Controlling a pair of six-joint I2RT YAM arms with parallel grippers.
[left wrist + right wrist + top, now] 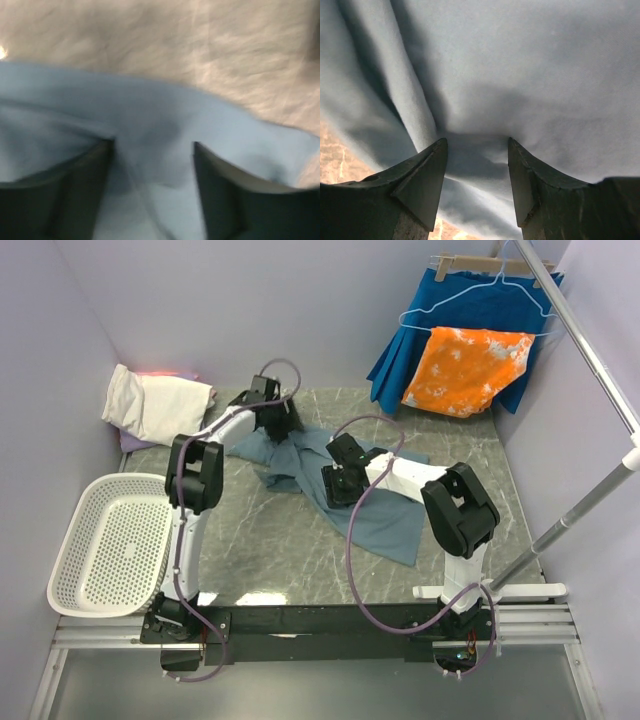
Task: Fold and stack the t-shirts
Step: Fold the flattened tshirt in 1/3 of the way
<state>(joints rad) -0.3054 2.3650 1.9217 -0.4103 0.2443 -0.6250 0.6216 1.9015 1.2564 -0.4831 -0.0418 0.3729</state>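
Observation:
A dusty blue-grey t-shirt (390, 520) lies crumpled across the middle of the marble table. My left gripper (276, 422) is over its back left part. In the blurred left wrist view its fingers (90, 170) stand apart over the blue-grey t-shirt (160, 120), and the left gripper (152, 145) is open. My right gripper (338, 486) presses down on the shirt's middle. Its fingertips (432, 165) are spread, so the right gripper (476, 142) is open, with the blue-grey t-shirt (520, 75) wrinkled between them. A cream-white folded t-shirt (158, 405) lies at the back left on a lavender one (134, 443).
A white perforated basket (108, 540) sits at the table's left edge. At the back right a rail (590, 350) carries a hanger with a royal-blue garment (470, 300) and an orange-and-white cloth (465, 370). Walls close in on three sides.

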